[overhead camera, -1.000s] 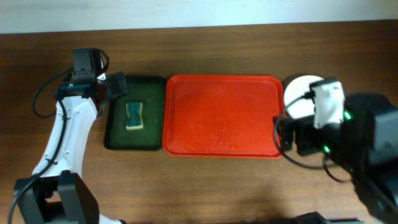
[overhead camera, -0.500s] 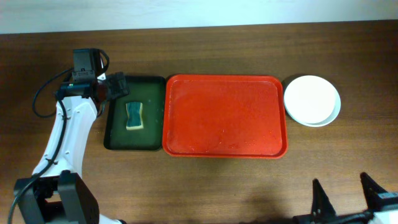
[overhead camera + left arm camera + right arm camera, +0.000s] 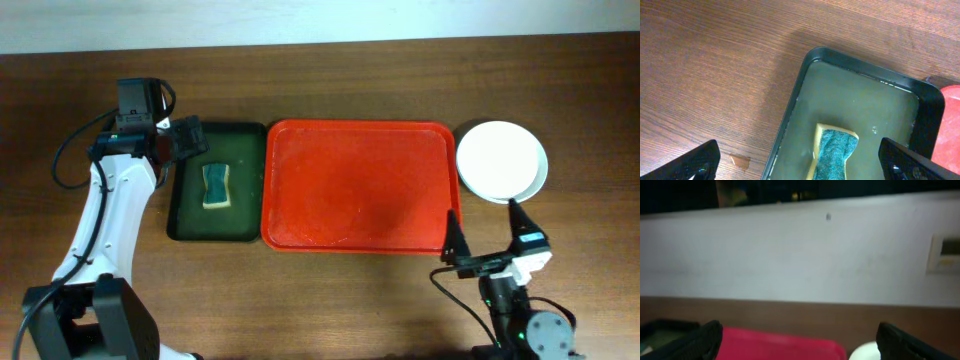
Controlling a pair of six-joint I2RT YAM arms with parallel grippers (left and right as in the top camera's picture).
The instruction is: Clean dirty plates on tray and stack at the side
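The red tray point(image 3: 360, 185) lies mid-table with no plate on it. Right of it, the plates point(image 3: 502, 160) sit stacked on the wood, a white one on top and a pale rim showing beneath. My right gripper point(image 3: 488, 232) hovers open near the tray's front right corner, holding nothing. In the right wrist view, blurred, the right gripper point(image 3: 800, 342) looks over the tray point(image 3: 780, 347) and a white plate edge point(image 3: 865, 352). My left gripper point(image 3: 195, 140) is open over the dark green tray's far left corner. The left gripper point(image 3: 800, 167) hangs above and to the left of the sponge point(image 3: 834, 150).
The dark green tray point(image 3: 240, 140) left of the red one holds murky water and a teal-and-yellow sponge point(image 3: 216, 186). A small wet spot point(image 3: 741, 161) marks the wood beside it. A pale wall point(image 3: 800, 255) stands behind the table.
The right arm left its place over the stacked plates, dropped to the front edge, then came up a little near the tray's front right corner. The left arm has not moved.
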